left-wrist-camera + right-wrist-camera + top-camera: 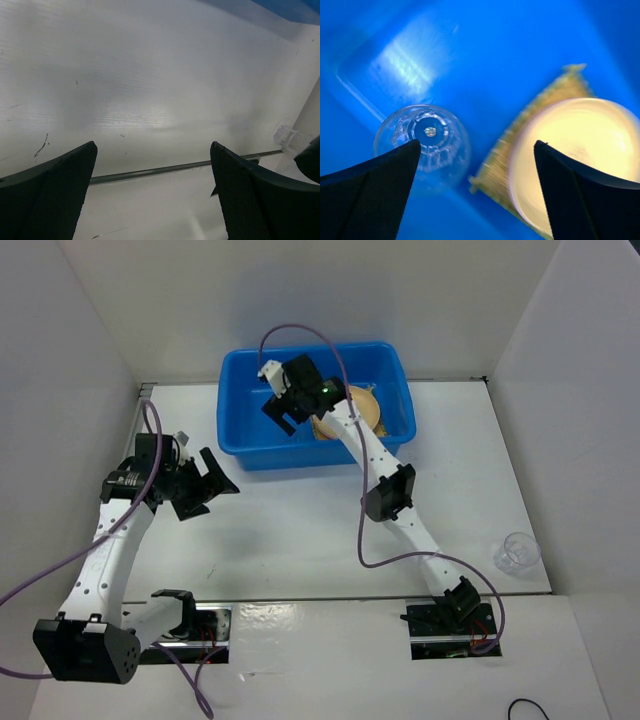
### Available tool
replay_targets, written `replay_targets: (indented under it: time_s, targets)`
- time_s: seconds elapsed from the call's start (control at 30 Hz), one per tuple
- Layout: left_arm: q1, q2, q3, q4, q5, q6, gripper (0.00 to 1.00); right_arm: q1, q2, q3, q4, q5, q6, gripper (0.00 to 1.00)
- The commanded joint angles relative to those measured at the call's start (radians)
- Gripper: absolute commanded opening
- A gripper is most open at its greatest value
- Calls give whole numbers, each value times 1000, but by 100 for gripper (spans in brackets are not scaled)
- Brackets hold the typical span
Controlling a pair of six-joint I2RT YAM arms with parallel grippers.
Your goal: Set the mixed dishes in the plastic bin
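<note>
The blue plastic bin (235, 415) stands at the back centre of the table. My right gripper (288, 416) hangs open and empty inside it. In the right wrist view, the gripper (477, 146) is above the bin floor (485, 55), with a clear cup (422, 136) standing below its left finger. To the right lies the yellow woven mat (502, 162) with the tan-orange plate (575, 155) on it. Mat and plate also show from above (360, 408). A second clear cup (517, 553) stands on the table at the far right. My left gripper (213, 494) is open and empty over bare table (152, 146).
White walls enclose the table on three sides. The right arm's forearm (385, 475) crosses the bin's front rim. A purple cable (300, 332) loops over the bin. In the left wrist view, the bin's corner (295, 7) shows at the top right, and the table's front seam (160, 171) runs across.
</note>
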Motion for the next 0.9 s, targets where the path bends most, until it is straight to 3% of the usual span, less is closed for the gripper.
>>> replay_targets:
  time_s: [0.0,0.1,0.23,0.3,0.37,0.4,0.47,0.5,0.6,0.7,0.87]
  targets:
    - [5,33,-14,80,27,-9,100,-30,-292,35,99,42,44,99]
    - [14,47,-14,114,18,0,100,-61,-393,35,76,79,57,99]
    - [14,100,11,123,-11,41,100,-148,-502,19,-198,35,83,99]
    - [14,131,20,133,-20,67,100,-231,-611,-214,-190,7,91,99]
    - [14,155,20,142,-20,81,100,-320,-726,-339,-190,-28,91,99]
    - [14,156,20,151,-20,90,100,-343,-767,-495,-190,-7,91,99]
    - [14,169,20,151,-20,90,100,-400,-896,-656,-190,16,91,99]
    - [14,183,20,163,-11,99,100,-476,-938,-824,-175,27,101,99]
    - [24,208,20,186,13,99,100,-680,-1085,-1124,-121,36,112,96]
    - [24,237,31,196,23,109,100,-864,-1194,-1349,-95,36,112,95]
    - [24,301,51,196,32,139,100,-972,-1402,-1676,18,146,72,94]
